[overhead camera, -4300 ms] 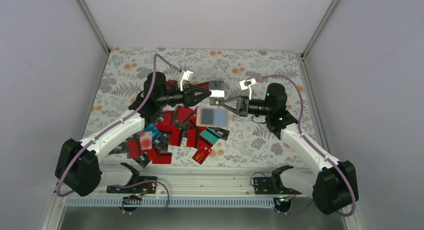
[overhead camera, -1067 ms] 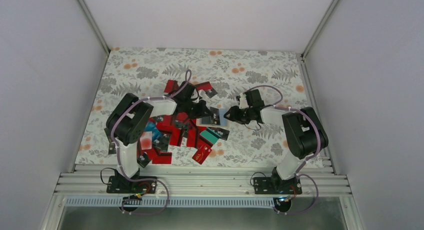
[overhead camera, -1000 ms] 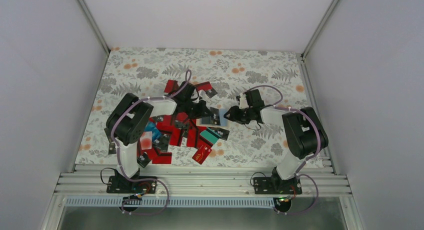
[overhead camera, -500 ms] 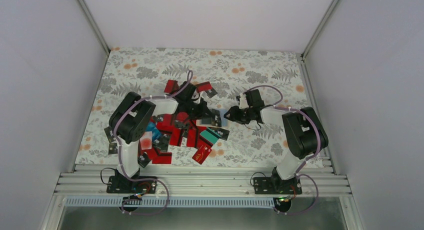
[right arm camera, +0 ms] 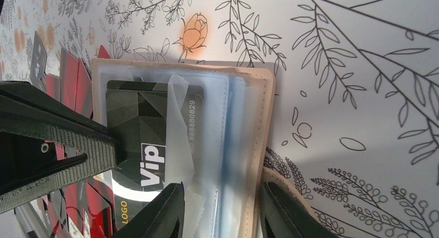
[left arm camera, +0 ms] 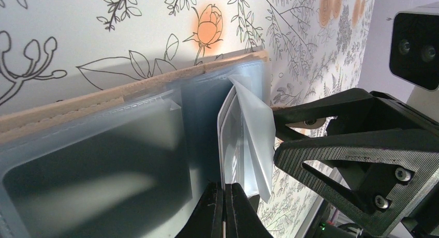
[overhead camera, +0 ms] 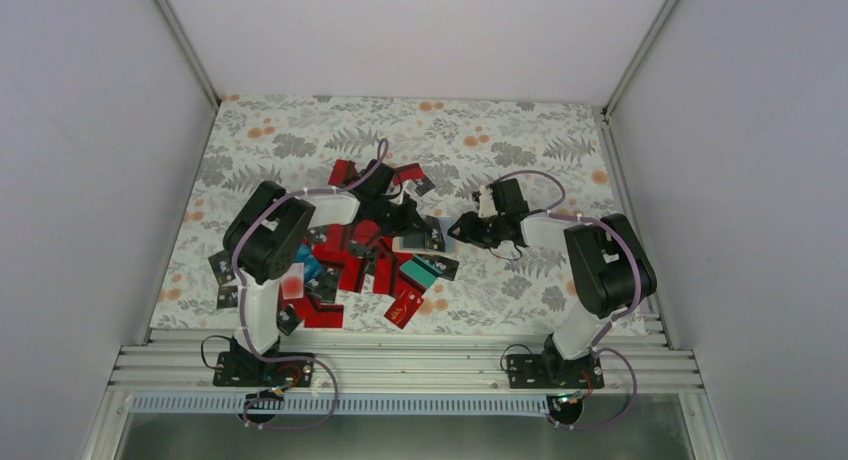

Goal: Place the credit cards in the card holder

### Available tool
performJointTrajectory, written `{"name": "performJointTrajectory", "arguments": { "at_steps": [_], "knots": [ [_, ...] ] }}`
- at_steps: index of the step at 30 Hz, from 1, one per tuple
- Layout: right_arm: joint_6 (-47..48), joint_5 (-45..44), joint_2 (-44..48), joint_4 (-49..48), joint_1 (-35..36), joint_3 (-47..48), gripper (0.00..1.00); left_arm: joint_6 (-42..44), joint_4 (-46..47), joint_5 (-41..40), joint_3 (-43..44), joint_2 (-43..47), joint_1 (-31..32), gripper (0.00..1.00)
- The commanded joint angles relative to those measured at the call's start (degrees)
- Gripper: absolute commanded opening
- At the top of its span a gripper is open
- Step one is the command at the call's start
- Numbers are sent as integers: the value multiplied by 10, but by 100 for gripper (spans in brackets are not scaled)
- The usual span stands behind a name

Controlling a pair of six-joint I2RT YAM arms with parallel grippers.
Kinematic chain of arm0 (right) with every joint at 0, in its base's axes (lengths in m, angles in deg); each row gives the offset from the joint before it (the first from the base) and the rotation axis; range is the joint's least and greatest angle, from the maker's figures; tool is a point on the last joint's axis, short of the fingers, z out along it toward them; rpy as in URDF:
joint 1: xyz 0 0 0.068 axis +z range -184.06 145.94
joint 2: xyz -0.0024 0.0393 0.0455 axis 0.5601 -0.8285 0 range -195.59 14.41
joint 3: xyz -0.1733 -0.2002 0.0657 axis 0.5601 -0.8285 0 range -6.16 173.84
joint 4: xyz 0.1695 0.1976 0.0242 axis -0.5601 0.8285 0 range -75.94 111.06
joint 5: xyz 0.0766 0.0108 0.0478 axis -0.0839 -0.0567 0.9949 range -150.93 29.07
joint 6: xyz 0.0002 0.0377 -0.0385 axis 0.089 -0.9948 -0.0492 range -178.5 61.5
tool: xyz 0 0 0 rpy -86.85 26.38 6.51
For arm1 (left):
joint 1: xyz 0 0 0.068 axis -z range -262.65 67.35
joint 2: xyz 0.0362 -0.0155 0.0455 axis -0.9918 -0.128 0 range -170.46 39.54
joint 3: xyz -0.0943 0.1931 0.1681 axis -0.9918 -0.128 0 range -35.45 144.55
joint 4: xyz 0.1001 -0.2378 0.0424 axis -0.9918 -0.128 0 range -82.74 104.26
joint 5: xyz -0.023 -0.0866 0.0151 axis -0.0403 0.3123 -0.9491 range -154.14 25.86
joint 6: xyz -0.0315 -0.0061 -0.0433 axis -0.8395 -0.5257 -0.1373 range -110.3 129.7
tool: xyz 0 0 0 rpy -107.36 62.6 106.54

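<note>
Tan at its edges and pale blue within, the card holder (right arm camera: 261, 101) lay open and flat on the flowered worktop (overhead camera: 300, 140). It sat between the two claws, at the right edge of the heap of credit cards (overhead camera: 335, 270), which were mostly red with some black and teal. The left claw (overhead camera: 412, 222) reached in from the heap side, low over the holder, its jaws pressed together on a black card (right arm camera: 147, 129) printed "Vip" in white. That card lay across the holder's open face, and part of it, with a row of digits, showed through clear plastic. How far it sat inside a sleeve could not be told. A loose flap (right arm camera: 181, 134) of clear plastic curled up over the card. The right claw (right arm camera: 220, 190) faced the left one from the opposite side with its jaws apart. One finger lay over the clear sleeves (right arm camera: 238, 119) beside the flap, the other just outside the tan edge. Whether those fingers pressed on the holder could not be told.
</note>
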Motion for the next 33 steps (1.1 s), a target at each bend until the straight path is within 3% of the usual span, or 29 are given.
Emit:
{"name": "performJointTrajectory", "arguments": {
  "at_steps": [1,33],
  "knots": [
    [9,-14,-16,-5,1,-10,39,-7,-9,-5,-12,-6,-6,2],
    [9,-2,-30,-12,2,-8,39,-5,-25,15,46,-62,-1,3]
  ]
}}
